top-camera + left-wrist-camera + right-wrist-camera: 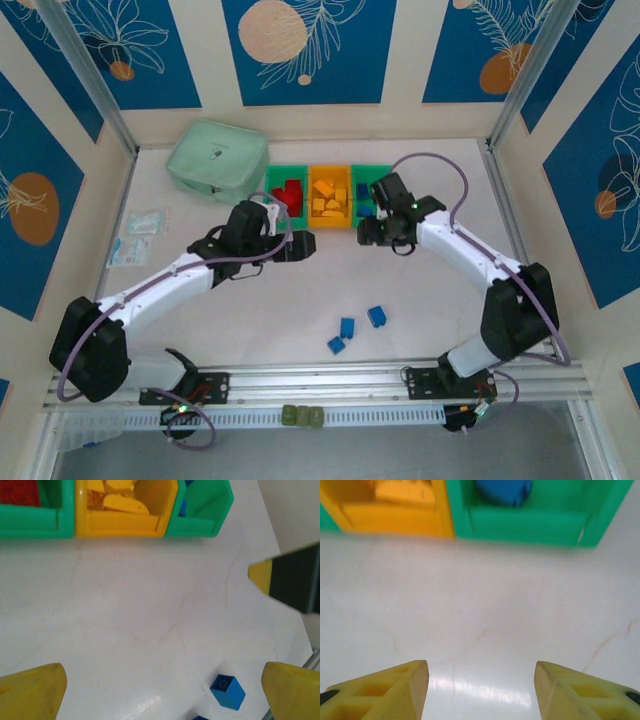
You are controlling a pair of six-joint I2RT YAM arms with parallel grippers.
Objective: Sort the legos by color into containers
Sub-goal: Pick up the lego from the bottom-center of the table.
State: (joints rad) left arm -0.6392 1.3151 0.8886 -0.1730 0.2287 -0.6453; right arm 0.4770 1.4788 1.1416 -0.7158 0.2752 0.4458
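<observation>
Two grippers are held just in front of the row of containers, and both are released and empty. The left gripper (160, 696) is spread wide with nothing between its fingertips (31, 690). The right gripper (480, 690) is parted as well, and only bare worktop (485, 605) is seen in its gap.

Directly ahead of the right gripper stands the right green bin (525, 525), in which a blue piece (504, 491) is already lodged. Beside it are the orange bin (329, 172), filled with yellow legos (328, 200), and the left green bin (275, 178), filled with red legos (290, 193).

Three loose blue legos (347, 326) are left unsorted on the worktop. They are clustered well apart from the bins, toward the near edge, so they lie behind both grippers and roughly midway between the two arms. One of them is caught in the left wrist view, low and to the right, set cornerwise to the fingers. Its long axis cannot be told, as the brick looks almost square.

Neither arm is judged clearly nearer. The right arm is favoured, since the blue bin is on its side. A retreat toward the bases is called for before any grasp.
</observation>
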